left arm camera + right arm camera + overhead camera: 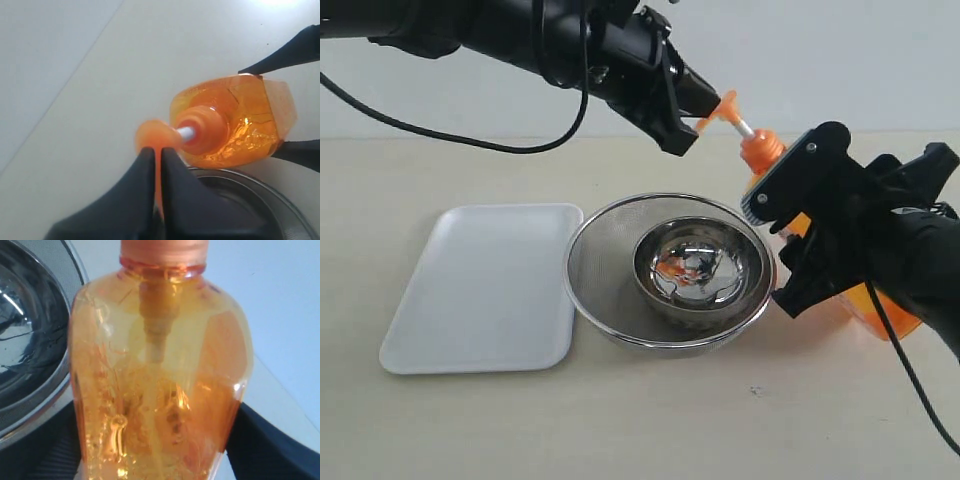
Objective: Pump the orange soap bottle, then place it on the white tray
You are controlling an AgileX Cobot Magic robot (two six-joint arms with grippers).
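findings. the bottle [761, 151] is on the right of the scene, just beside the strainer [595, 270], tilted so that its top leans toward the strainer and the steel bowl [655, 265] inside it. whether its base touches the table [720, 420] cannot be told; the arm hides it.

tools. the right gripper [790, 240] is clamped across the bottle's body, one jaw on each broad side; the right wrist view shows the body filling the gap between the dark pads. the left gripper [157, 155] reaches over from the left, its jaws closed nearly together, empty, by the spout of the pump head [725, 108].

progress. the white stem below the pump head is exposed, so the head is up, not pressed down. in my judgement the pumping step is in hand: the hold is made and the left jaws are shut on nothing, but no completed stroke can be confirmed. the orange in the bowl reads as reflection; dispensed soap cannot be verified.

outstanding. the tray [480, 290] lies flat on the far side of the strainer from the bottle, well apart from it, with nothing on it. placement is not yet done. the bottle must cross over or round the strainer to reach it.
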